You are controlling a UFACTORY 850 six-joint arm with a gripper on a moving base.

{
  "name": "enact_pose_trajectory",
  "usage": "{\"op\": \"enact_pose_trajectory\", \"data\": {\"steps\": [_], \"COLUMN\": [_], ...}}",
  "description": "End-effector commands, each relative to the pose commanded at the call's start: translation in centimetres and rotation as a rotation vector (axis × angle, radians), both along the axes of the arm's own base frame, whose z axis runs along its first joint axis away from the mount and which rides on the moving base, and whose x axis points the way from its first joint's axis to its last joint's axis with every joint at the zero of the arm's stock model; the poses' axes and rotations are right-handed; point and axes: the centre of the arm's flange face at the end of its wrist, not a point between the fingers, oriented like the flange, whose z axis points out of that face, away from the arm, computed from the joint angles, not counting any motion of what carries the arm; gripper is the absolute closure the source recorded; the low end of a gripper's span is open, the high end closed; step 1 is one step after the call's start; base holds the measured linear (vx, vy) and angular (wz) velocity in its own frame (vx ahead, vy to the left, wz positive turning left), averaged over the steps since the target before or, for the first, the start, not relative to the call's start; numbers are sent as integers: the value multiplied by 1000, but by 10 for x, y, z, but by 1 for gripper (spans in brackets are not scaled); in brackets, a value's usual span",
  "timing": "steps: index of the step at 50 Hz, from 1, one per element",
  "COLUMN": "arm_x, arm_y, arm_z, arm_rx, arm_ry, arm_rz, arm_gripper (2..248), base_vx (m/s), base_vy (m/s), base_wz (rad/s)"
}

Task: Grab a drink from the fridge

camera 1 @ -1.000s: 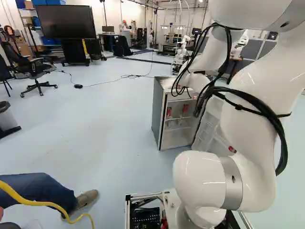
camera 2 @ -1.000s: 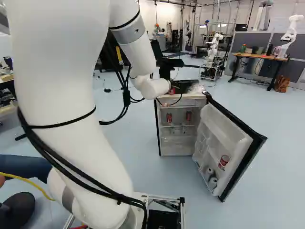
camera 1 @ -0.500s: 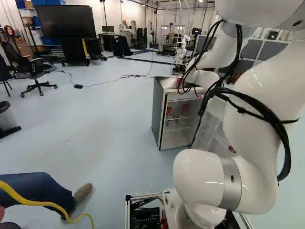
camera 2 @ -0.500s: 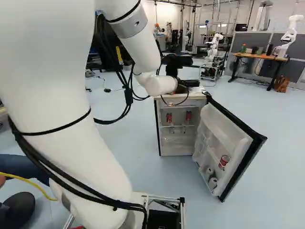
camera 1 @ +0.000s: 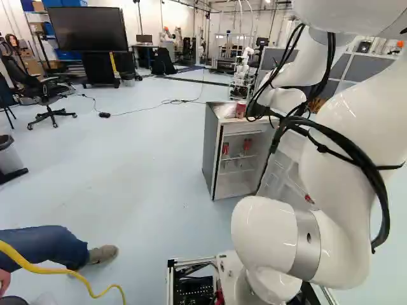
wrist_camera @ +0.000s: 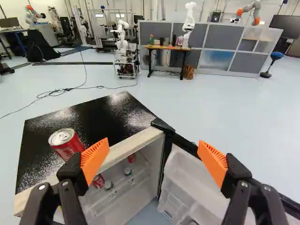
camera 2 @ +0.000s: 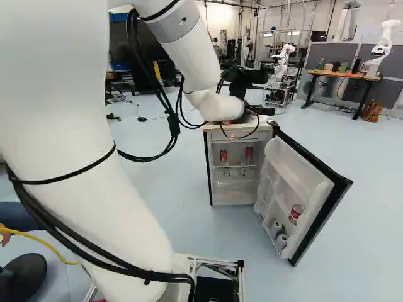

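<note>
Hovering wide open by the fridge's [wrist_camera: 79, 119] hinge corner

The white arm [camera 2: 56, 113] comes first, bent out to the fridge. At its end the gripper [camera 2: 267, 111] spreads its two orange pads [wrist_camera: 95, 158] far apart, gripping nothing. A red can [wrist_camera: 68, 144] stands upright on the dark fridge top, just beyond one finger. The door [camera 2: 306, 179] hangs open, with another can [camera 2: 296, 212] and two pale containers [camera 2: 281, 241] in its racks. Inside the fridge, two red cans [camera 2: 223, 155] sit apart on a shelf. Well behind are a wooden desk [wrist_camera: 166, 47] with another robot [wrist_camera: 189, 21], and grey partitions [wrist_camera: 222, 35].
</note>
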Motion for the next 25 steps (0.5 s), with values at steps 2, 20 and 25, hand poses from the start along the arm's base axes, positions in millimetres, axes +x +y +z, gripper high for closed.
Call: {"op": "enact_pose_trajectory", "data": {"steps": [2,20,25], "arm_x": [-1,-14,-18], "arm_y": [-3,-26,-33], "arm_z": [1,10,13], "arm_rx": [5,59,76], "arm_ry": [6,69,86], "arm_rz": [-5,-48,-60], "arm_gripper": [3,3,3], "base_vx": [0,0,0], "base_vy": [0,0,0], "base_wz": [0,0,0]}}
